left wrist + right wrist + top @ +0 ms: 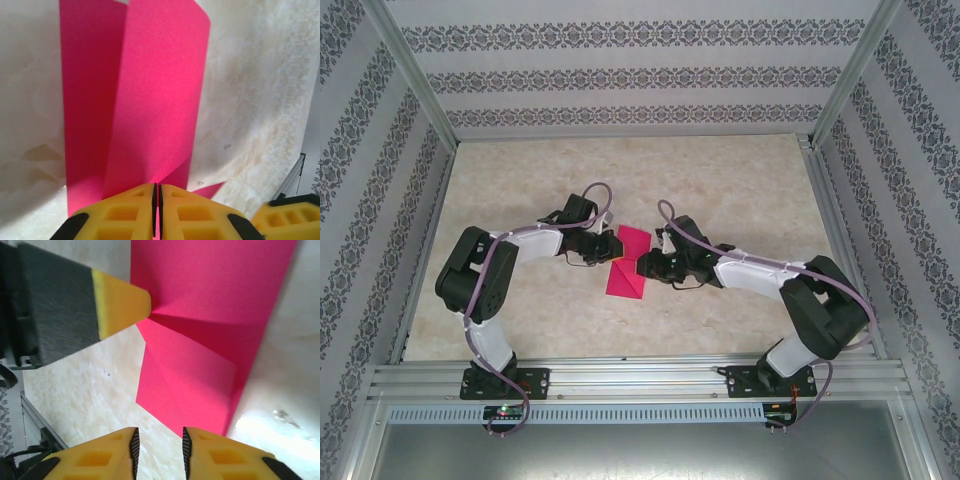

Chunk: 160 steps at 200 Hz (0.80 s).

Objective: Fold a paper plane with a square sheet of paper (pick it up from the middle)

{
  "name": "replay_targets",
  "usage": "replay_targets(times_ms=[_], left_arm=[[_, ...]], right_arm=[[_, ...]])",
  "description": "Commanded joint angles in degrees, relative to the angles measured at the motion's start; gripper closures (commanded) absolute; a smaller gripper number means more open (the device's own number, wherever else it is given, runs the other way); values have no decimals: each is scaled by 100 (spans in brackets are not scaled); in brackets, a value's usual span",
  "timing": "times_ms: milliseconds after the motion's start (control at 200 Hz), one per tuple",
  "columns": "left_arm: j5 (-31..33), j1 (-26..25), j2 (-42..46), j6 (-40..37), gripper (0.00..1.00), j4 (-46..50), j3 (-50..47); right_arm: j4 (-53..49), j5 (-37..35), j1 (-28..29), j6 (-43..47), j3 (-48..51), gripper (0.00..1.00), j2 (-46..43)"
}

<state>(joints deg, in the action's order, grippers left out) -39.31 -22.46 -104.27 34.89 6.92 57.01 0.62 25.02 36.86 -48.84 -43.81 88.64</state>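
Observation:
The square sheet of paper [628,270] is magenta-pink and part-folded, lying between both grippers at the table's middle. My left gripper [608,252] is shut on its left edge. In the left wrist view the sheet [155,90] rises out from between the closed yellow fingers of the left gripper [156,190], with one flap standing up. My right gripper [646,266] sits just right of the paper. Its jaws [159,440] stand apart with bare table between them, and the sheet [200,315] lies just ahead. A left gripper fingertip [122,305] pinches the far edge.
The marbled beige table [720,190] stretches back to patterned walls. An aluminium rail [640,380] runs along the near edge by the arm bases. Metal frame posts [415,80] stand at the back corners.

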Motion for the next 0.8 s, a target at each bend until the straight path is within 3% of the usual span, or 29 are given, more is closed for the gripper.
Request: replay_targets(times_ms=[0, 794], left_arm=[[138, -26, -161, -94, 87, 222, 161], [182, -22, -423, -167, 86, 281, 206]], right_arm=[[53, -292, -101, -228, 248, 65, -9], [886, 186, -87, -600, -40, 61, 1139]])
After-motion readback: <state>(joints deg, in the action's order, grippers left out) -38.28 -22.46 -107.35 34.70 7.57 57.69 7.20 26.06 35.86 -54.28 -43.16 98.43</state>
